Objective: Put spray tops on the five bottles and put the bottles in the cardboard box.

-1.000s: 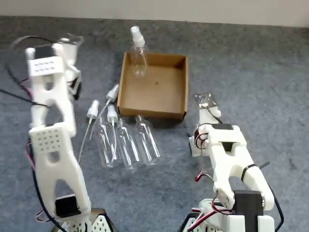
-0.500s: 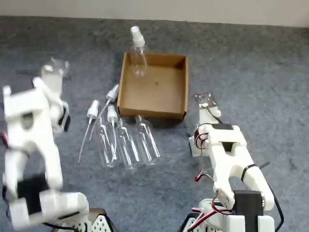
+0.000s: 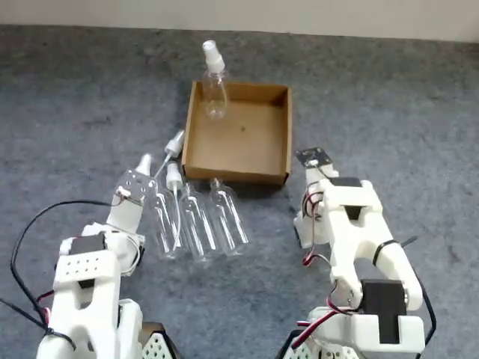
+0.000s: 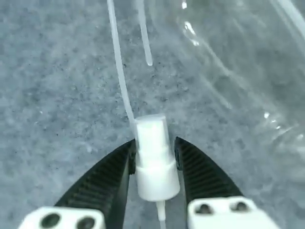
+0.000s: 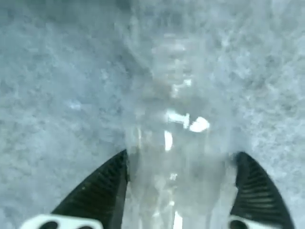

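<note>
Spray top pinched in left gripper.

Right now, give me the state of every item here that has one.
cardboard box: open-topped, one bottle in it.
boxed bottle: capped, neck over the far wall.
three bottles: lying on their sides on the carpet.
gripped spray top: on the carpet, off any bottle.
another spray top: loose on the carpet.
left gripper: shut on the gripped spray top.
right gripper: open around a bottle.
</note>
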Controlling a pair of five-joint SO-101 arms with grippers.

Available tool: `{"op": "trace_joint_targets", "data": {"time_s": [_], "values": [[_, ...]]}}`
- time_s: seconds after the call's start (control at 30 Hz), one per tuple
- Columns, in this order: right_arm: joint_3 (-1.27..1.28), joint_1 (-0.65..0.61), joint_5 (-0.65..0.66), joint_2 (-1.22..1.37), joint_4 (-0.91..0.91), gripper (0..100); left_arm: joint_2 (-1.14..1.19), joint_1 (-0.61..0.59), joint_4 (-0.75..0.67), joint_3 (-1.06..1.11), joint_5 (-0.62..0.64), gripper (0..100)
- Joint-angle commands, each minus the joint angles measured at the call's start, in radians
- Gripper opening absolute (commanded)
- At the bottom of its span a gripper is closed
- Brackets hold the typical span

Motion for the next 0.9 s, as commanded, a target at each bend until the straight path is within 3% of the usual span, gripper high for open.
{"op": "trace_joint_targets", "data": {"time_s": [0.0,0.43,0.87], "values": [[-0.12,0.01,0.0,-0.01,0.058,29.6,-0.021,0.015,-0.046,0.018,-0.011,0],[-0.217,0.008,0.008,-0.008,0.11,29.6,-0.022,0.015,-0.046,0.025,-0.011,0],[-0.262,-0.097,0.003,-0.007,0.096,29.6,-0.021,0.015,-0.044,0.027,-0.011,0]]}}
